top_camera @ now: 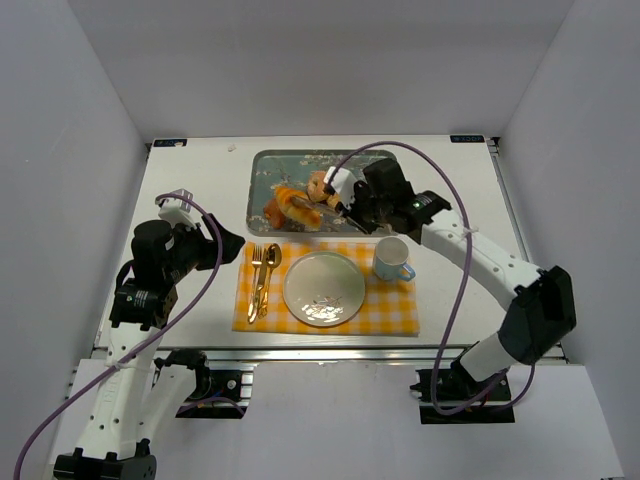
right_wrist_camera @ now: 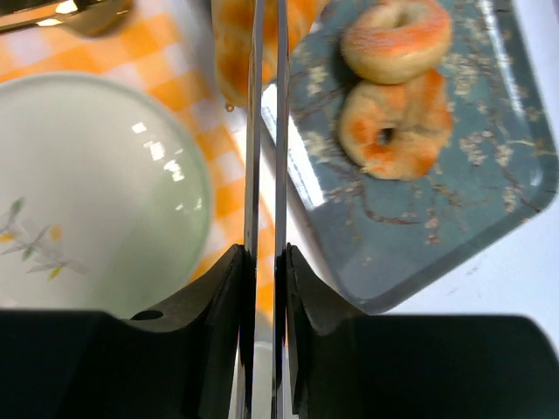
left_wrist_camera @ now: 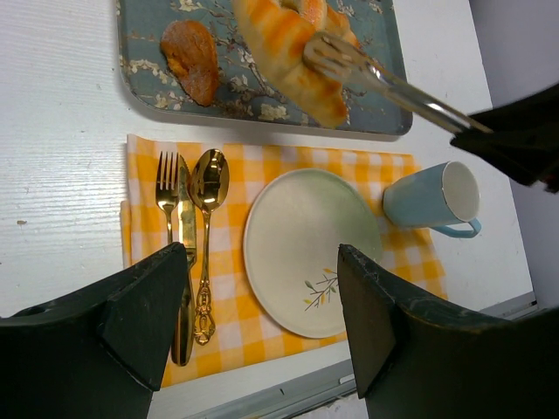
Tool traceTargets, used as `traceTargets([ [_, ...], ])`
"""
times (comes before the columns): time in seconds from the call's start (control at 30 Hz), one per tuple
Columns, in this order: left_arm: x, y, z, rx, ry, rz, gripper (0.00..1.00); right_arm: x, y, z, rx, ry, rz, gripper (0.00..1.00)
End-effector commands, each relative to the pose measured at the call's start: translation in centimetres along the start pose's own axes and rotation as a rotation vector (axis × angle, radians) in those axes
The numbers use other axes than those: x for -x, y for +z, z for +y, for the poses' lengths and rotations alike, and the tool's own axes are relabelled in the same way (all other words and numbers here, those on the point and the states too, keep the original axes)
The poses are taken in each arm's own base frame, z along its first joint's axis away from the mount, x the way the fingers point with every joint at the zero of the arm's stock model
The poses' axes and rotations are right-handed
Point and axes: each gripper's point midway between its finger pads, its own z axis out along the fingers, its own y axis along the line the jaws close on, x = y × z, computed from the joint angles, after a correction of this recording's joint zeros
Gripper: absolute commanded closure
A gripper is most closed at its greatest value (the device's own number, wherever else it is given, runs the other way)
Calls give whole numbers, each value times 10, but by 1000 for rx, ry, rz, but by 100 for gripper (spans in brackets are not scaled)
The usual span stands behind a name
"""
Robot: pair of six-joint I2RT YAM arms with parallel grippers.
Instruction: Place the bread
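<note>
The bread, a golden-orange croissant [top_camera: 298, 211], is pinched between the tips of metal tongs [top_camera: 327, 205] over the near edge of the blue patterned tray [top_camera: 268, 166]. My right gripper [top_camera: 352, 211] is shut on the tongs' handles [right_wrist_camera: 266, 131]. In the right wrist view the croissant [right_wrist_camera: 229, 52] is blurred at the tong tips, beside the pale green plate [right_wrist_camera: 87, 175]. The left wrist view shows the croissant [left_wrist_camera: 288, 52] in the tongs [left_wrist_camera: 393, 87]. My left gripper [top_camera: 232, 245] is open and empty, above the table left of the placemat, and also shows in its wrist view [left_wrist_camera: 262, 255].
Two glazed ring donuts [right_wrist_camera: 397, 39] and a dark-brown pastry [left_wrist_camera: 194, 57] lie on the tray. The plate [top_camera: 324, 288], a blue cup [top_camera: 392, 260] and gold cutlery [top_camera: 262, 280] sit on a yellow checked placemat [top_camera: 395, 310].
</note>
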Motion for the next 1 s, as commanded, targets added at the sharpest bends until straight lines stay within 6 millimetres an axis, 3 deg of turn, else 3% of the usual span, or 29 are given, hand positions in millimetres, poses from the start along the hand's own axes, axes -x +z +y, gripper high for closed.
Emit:
traceTargets([
  [0.0,7,-6,-2,4,11,-27,21,4,-24,30,117,-4,-62,97],
  [0.27,8,-5,-2,3,8,-28,21,-39,-63,80,276,-42,-19,100],
  [0.33,10,-5,-3,3,10,-28,21,-40,-74,88,294,-67,-41,100],
  [0.6,10,2,-3,-8,4,-23,21,-72,-75,105,308,-112,23,98],
  [0.8,10,5,-2,-7,5,-17,21,-78,-76,110,327,-125,31,78],
  [0.9,10,6,-2,-7,5,-17,21,-76,-78,111,332,-123,21,61],
  [0.97,10,6,-1,-5,4,-17,21,-70,-81,111,333,-119,3,57],
])
